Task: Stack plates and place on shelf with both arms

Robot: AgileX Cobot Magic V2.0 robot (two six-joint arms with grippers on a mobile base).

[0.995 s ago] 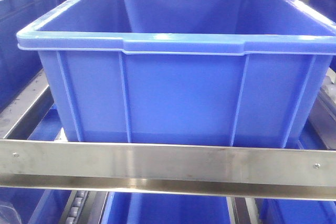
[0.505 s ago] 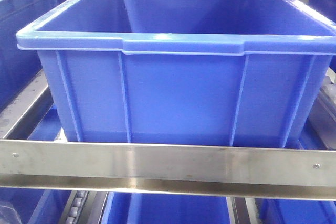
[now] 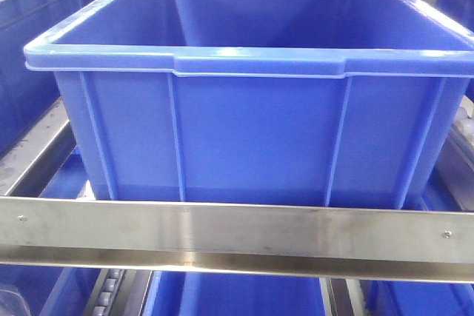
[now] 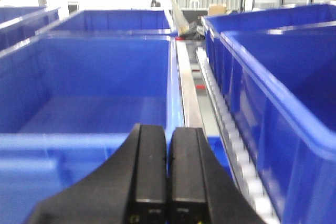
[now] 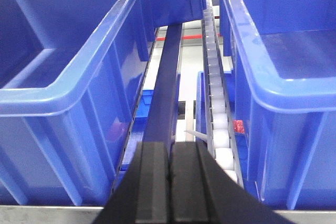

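Nowhere do the plates show, so their bearing cannot be told; left gripper (image 4: pixel 168 169) and right gripper (image 5: pixel 170 182) both pinched together, empty, facing the shelf (image 3: pixel 237 231) crates.

Brushed steel shelf (image 3: pixel 222 231) (blue crates (image 3: pixel 252 131) aboard)

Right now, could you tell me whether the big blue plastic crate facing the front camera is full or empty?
Empty, as far as shows: the big blue plastic crate has bare inner walls, and no plates appear inside. Its floor is hidden behind the near wall.
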